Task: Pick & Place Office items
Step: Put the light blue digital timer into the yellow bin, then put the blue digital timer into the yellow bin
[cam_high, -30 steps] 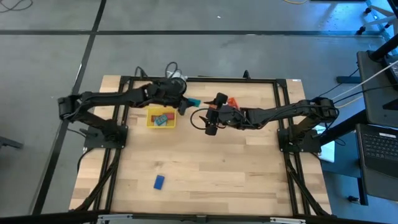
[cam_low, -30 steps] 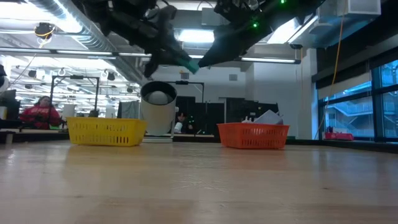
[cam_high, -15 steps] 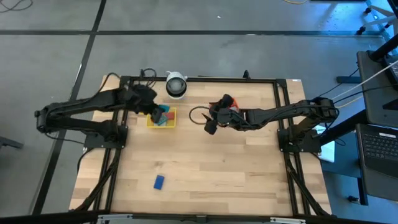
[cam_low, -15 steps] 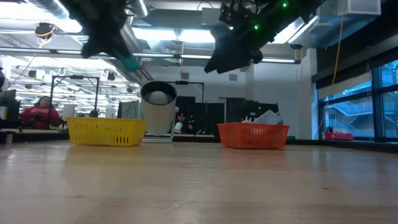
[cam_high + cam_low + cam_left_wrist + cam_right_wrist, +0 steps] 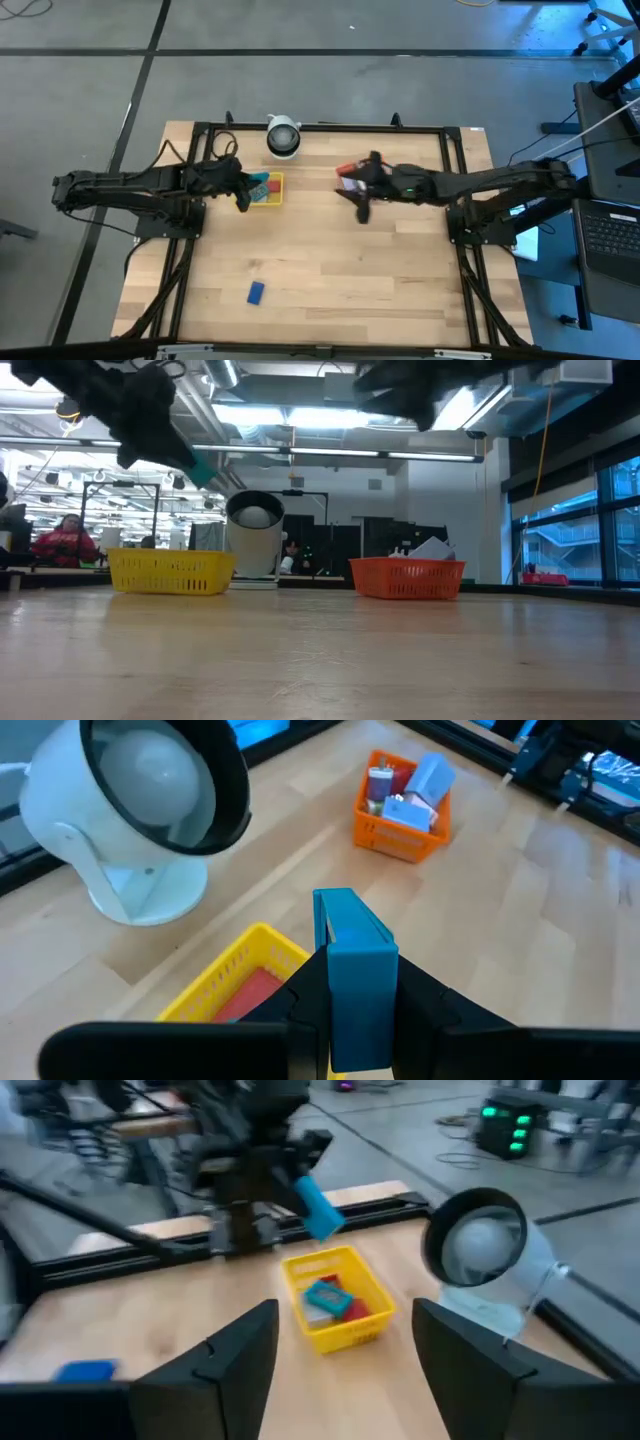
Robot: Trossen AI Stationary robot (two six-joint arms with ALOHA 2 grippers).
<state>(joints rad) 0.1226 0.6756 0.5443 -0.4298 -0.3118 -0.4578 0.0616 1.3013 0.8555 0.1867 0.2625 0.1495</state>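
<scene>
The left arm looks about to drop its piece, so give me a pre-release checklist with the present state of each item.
1. Left claw shut on the teal block: ok.
2. Block over the yellow tray: ok in the high view, though the claw sits at the tray's left edge; the left wrist view shows the tray's rim just below the block.
3. Room in the yellow tray: ok, a few pieces inside, floor partly bare in the right wrist view.
4. Right claw clear of the yellow tray: ok, empty and well off to the right.
5. White lamp-like device out of the drop path: ok, behind the tray.
</scene>
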